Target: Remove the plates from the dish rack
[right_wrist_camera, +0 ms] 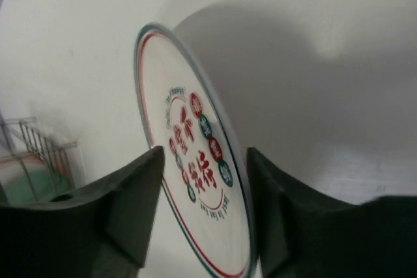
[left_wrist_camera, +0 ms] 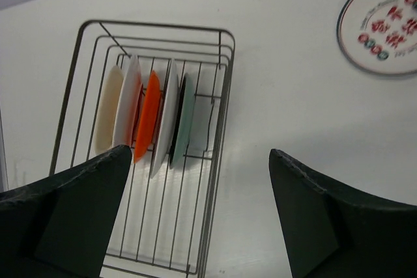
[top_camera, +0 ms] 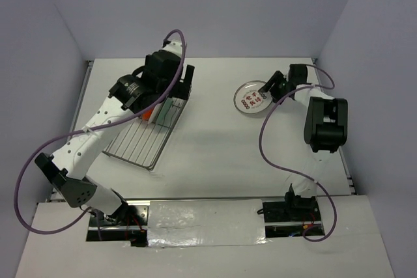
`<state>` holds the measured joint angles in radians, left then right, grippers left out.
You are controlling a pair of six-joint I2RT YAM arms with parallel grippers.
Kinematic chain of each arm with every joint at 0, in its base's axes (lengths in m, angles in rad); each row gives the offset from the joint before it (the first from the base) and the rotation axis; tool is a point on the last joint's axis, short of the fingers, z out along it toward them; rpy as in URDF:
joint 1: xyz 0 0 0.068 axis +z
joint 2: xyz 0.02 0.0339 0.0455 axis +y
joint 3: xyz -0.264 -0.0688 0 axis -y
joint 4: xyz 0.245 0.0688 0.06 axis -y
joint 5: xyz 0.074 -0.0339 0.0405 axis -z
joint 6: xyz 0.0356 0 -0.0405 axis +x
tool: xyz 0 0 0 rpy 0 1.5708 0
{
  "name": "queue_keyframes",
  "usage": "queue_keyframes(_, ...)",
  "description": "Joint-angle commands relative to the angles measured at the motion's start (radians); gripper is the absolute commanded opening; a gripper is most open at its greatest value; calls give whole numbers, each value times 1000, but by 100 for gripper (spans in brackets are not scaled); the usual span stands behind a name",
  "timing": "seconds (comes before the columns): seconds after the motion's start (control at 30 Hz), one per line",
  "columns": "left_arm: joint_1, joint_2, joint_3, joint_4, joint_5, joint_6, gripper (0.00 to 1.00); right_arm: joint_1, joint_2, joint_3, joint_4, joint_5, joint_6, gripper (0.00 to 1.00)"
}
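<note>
The dish rack (left_wrist_camera: 215, 128) is a silver wire basket at the table's left (top_camera: 133, 144). Several plates stand upright in it: cream (left_wrist_camera: 106, 112), white (left_wrist_camera: 127, 105), orange (left_wrist_camera: 148, 115), white (left_wrist_camera: 167, 118) and teal (left_wrist_camera: 184, 118). My left gripper (left_wrist_camera: 202, 183) hangs open above the rack's far end, with nothing between its fingers. A white plate with red characters (top_camera: 253, 97) lies tilted on the table at the right (left_wrist_camera: 384, 24). My right gripper (right_wrist_camera: 203, 180) is open and straddles this plate's rim (right_wrist_camera: 195, 161); the right finger sits close to the edge.
The left arm stretches diagonally over the rack, hiding part of it in the top view. Purple cables loop beside both arms. Grey walls close in the table at the back and sides.
</note>
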<state>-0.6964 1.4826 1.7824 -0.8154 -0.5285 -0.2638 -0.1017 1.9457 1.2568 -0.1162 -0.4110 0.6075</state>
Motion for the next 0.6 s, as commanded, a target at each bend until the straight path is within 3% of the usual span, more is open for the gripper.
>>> queue_keyframes(0.0, 46, 2, -84, -44, 104, -26, 100, 5, 50, 133, -195, 118, -69, 66)
queue_keyframes(0.03, 75, 2, -98, -35, 131, -25, 99, 16, 52, 157, -265, 278, -60, 69)
queue_keyframes(0.07, 95, 11, -107, -27, 152, -26, 99, 25, 53, 221, -437, 360, -36, 76)
queue_keyframes(0.1, 113, 19, -126, -7, 175, -20, 99, 46, 52, 246, -512, 418, -32, 92)
queue_keyframes(0.13, 150, 27, -135, 4, 192, -17, 99, 59, 42, 269, -577, 555, -19, 100)
queue_keyframes(0.2, 179, 54, -147, 36, 238, 11, 99, 82, 4, 283, -730, 636, 35, 100)
queue_keyframes(0.33, 210, 137, -118, 55, 249, 46, 91, 127, -284, 72, -570, 571, 17, 100)
queue_keyframes(0.37, 213, 151, -103, 55, 254, 60, 83, 137, -383, 14, -557, 534, 14, 100)
queue_keyframes(0.47, 227, 197, -97, 68, 254, 84, 72, 180, -480, -5, -571, 488, -26, 100)
queue_keyframes(0.57, 258, 225, -115, 77, 260, 89, 70, 238, -525, 0, -620, 495, -60, 100)
